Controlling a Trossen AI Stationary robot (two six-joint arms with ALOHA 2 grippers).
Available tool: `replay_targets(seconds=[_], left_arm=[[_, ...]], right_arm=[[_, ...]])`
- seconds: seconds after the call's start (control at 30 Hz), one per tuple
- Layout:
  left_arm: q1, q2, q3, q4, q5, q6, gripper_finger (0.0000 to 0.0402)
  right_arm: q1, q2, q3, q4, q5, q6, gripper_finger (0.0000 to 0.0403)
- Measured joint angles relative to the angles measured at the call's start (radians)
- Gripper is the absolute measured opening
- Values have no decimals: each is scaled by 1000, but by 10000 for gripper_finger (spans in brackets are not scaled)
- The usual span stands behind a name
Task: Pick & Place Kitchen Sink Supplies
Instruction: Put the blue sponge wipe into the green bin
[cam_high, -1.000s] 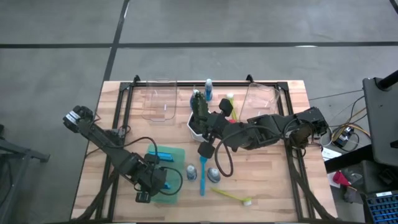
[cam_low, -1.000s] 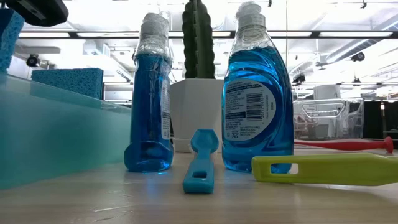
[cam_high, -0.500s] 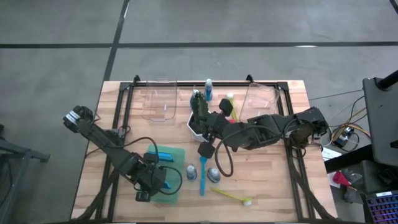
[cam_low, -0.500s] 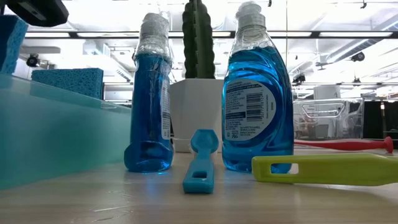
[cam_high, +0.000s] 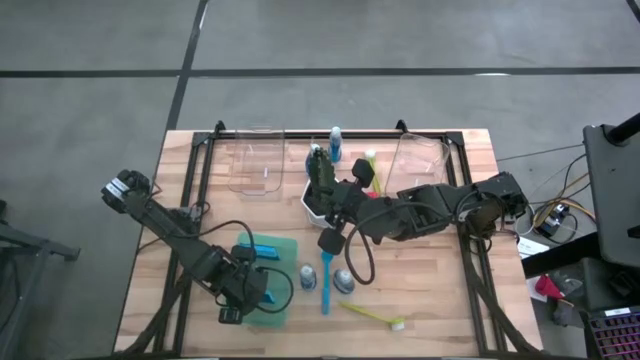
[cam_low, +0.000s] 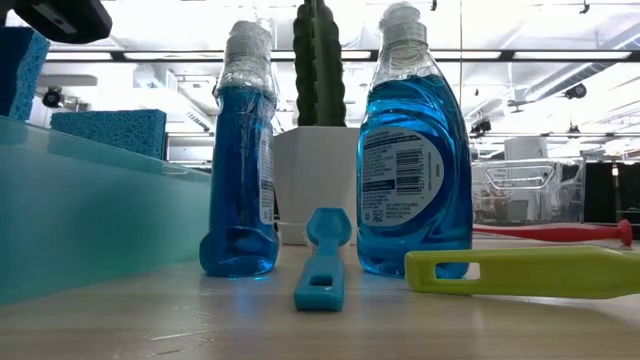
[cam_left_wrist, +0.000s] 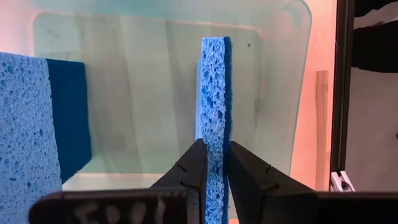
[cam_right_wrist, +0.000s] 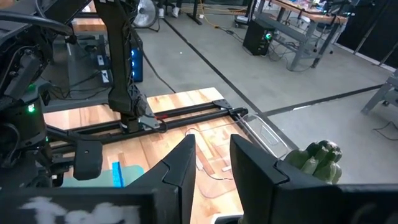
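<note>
My left gripper (cam_left_wrist: 216, 146) (cam_high: 250, 290) hangs over the translucent green tray (cam_high: 285, 255), shut on a light-and-dark blue sponge (cam_left_wrist: 214, 81) (cam_low: 20, 70) held on edge. A second blue sponge (cam_left_wrist: 31, 124) (cam_low: 110, 130) stands on edge in the tray. Two blue bottles (cam_low: 240, 160) (cam_low: 415, 150) stand upright on the table. A blue brush (cam_low: 322, 260) lies between them. A yellow brush (cam_low: 520, 272) lies in front and a pink one (cam_low: 560, 233) behind. My right gripper (cam_right_wrist: 211, 146) (cam_high: 338, 205) is raised beside the cactus (cam_right_wrist: 314, 158), open, with nothing between its fingers. My left gripper pinches the sponge's two broad faces (cam_left_wrist: 214, 134) between its two fingers (cam_left_wrist: 196, 162), coming steeply from above. The sponge stands on edge and reaches down below the fingers over the tray. Whether its lower end touches the tray, I cannot tell.
The cactus in its white pot (cam_high: 316, 195) stands mid-table. Two clear bins (cam_high: 255, 160) (cam_high: 420, 160) sit along the far edge, with two more blue bottles (cam_high: 335, 145) between them. Bare wood lies at the near right.
</note>
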Motion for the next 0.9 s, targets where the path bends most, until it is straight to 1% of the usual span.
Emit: replay_targets(seconds=[0.3, 0.9], left_arm=[[0, 1, 0, 3, -1, 12, 51], [0, 1, -1, 5, -1, -5, 51]], right_arm=[[0, 0, 0, 0, 0, 0, 82], [0, 0, -2, 0, 0, 0, 102]])
